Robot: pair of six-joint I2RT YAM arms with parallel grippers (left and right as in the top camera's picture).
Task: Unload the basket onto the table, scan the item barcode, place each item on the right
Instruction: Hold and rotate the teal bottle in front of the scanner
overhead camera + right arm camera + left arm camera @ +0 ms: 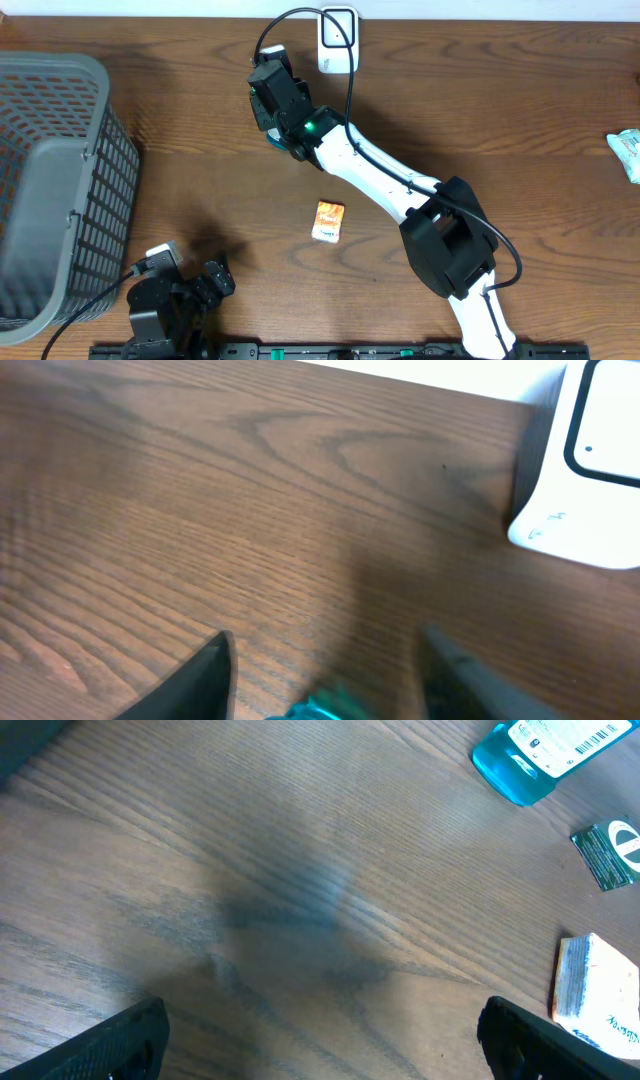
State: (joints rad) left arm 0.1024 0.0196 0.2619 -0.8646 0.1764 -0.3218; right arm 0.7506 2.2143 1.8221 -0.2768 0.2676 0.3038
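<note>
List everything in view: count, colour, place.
basket: one, grey, left end of the table
scanner: one, white, far edge, centre
bottle: one, blue-teal, below the right gripper
orange packet: one, orange and white, mid-table
green packet: one, dark green, near the bottle
pale packet: one, pale green, right edge
table: one, brown wood
left gripper: one, black, open, near edge
right gripper: one, black, open, over the bottle

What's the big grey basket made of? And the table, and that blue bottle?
The basket looks like grey plastic: matte, moulded into an even grid of holes. The table looks like wood, or a wood-look top, brown with wavy grain lines and a soft sheen. The bottle seems clear blue plastic, glossy and see-through.
</note>
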